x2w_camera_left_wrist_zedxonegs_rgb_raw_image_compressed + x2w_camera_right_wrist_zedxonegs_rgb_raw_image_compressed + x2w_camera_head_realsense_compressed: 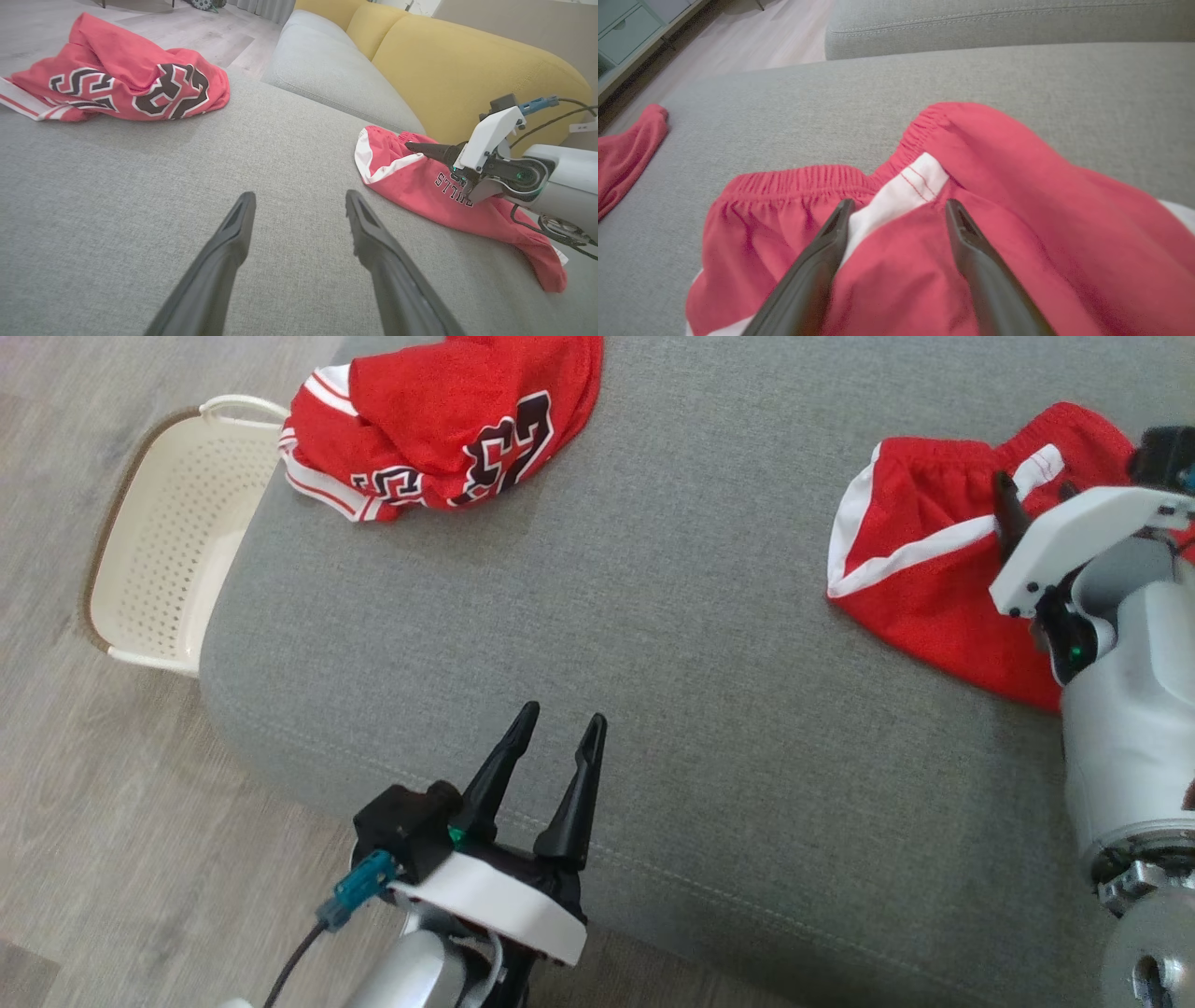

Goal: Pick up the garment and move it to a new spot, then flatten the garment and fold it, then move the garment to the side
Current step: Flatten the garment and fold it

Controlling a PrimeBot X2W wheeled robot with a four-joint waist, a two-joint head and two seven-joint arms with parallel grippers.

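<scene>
Head view took in a wide grey seat (700, 663), with wood floor (112, 803) to its left. A crumpled red jersey (439, 420) lay at the seat's far left edge. Red shorts (924, 560) with white side stripes lay bunched at the right, waistband toward the far side. A cream basket (159, 551) stood on the floor just left of the seat, near the jersey. The right gripper (899, 203) hung over the shorts near the waistband, fingers spread wide either side of a white stripe, gripping nothing; whether they touched the cloth could not be told. The left gripper (565, 714) hovered at the seat's near edge, fingers wide apart and empty.
</scene>
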